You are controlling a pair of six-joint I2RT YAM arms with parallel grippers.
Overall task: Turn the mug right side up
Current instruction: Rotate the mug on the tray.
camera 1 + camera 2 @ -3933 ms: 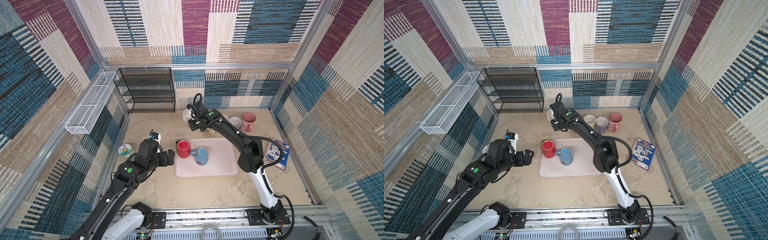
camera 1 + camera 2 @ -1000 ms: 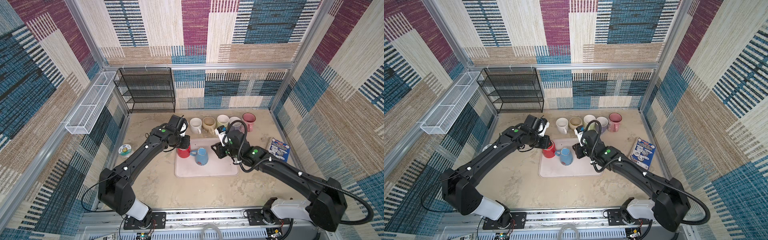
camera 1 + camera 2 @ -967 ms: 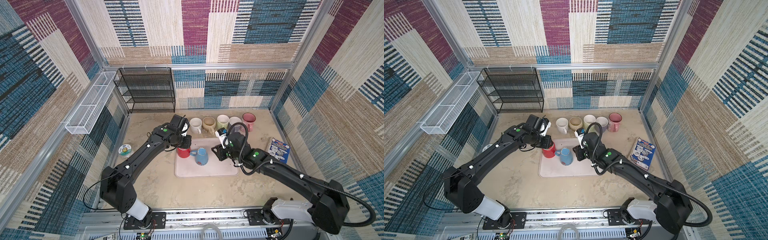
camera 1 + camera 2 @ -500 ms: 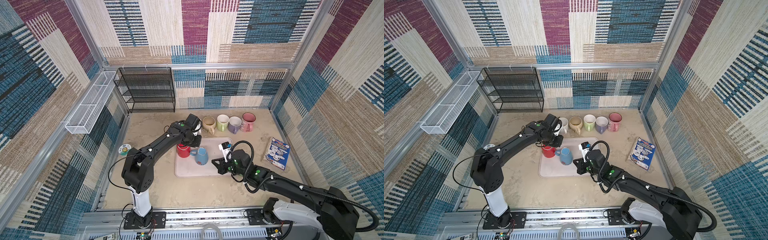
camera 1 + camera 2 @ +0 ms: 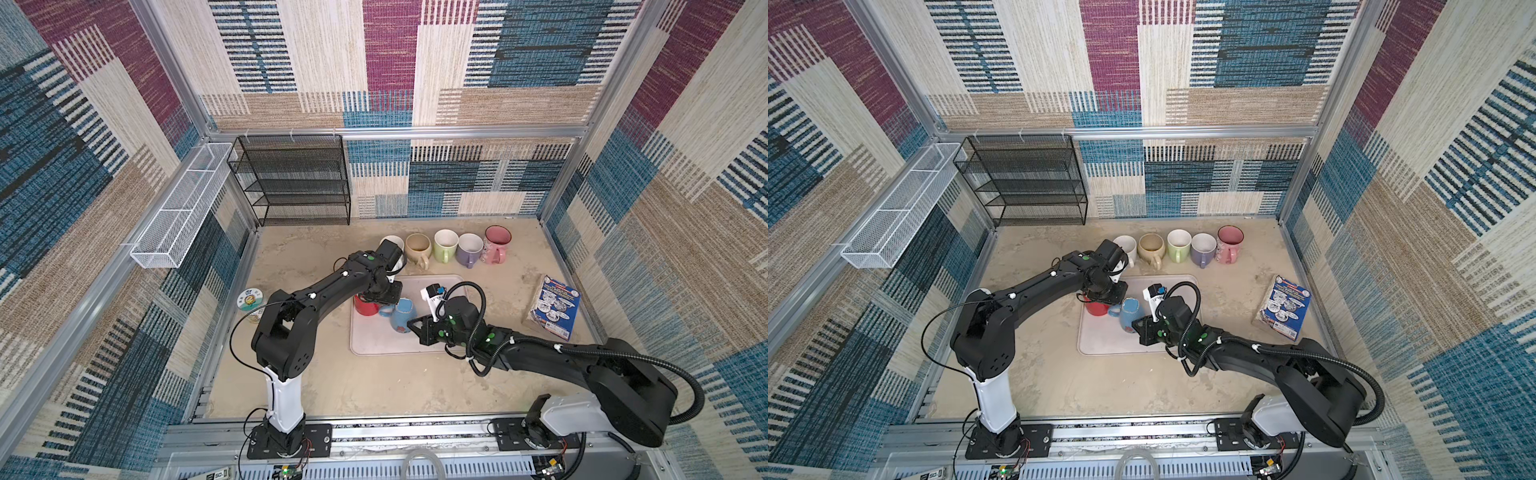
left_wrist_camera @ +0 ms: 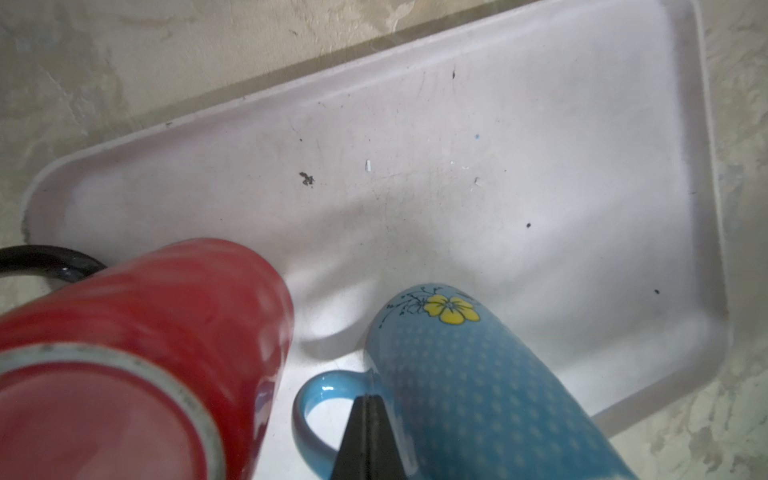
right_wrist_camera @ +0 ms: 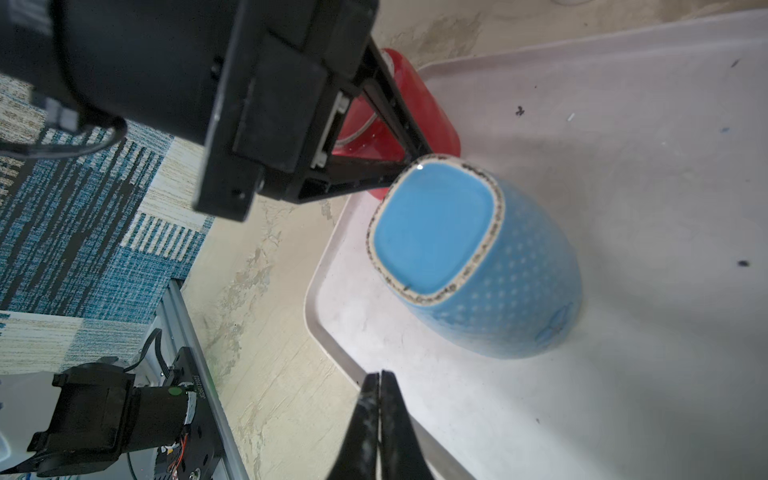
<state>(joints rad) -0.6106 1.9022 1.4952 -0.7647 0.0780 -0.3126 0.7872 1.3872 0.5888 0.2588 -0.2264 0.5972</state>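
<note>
On the tray (image 5: 386, 345), blue mug (image 5: 402, 316) beside red mug (image 5: 366, 306), both upside down.
Left end effector (image 6: 366, 409) and right end effector (image 7: 380, 386), both closed and empty, flank the blue mug.

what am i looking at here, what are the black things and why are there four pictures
The black things are two robot arms, a left arm and a right arm, bolted at the front of a sandy tabletop. Each ends in a two-finger gripper. Two pictures look down from overhead. The other two come from cameras on the arms' wrists. On a pale pink plastic tray stand a red ceramic mug and a blue dotted ceramic mug, both upside down. A row of five upright mugs stands behind. The left gripper and right gripper are both shut beside the blue mug, holding nothing.
</note>
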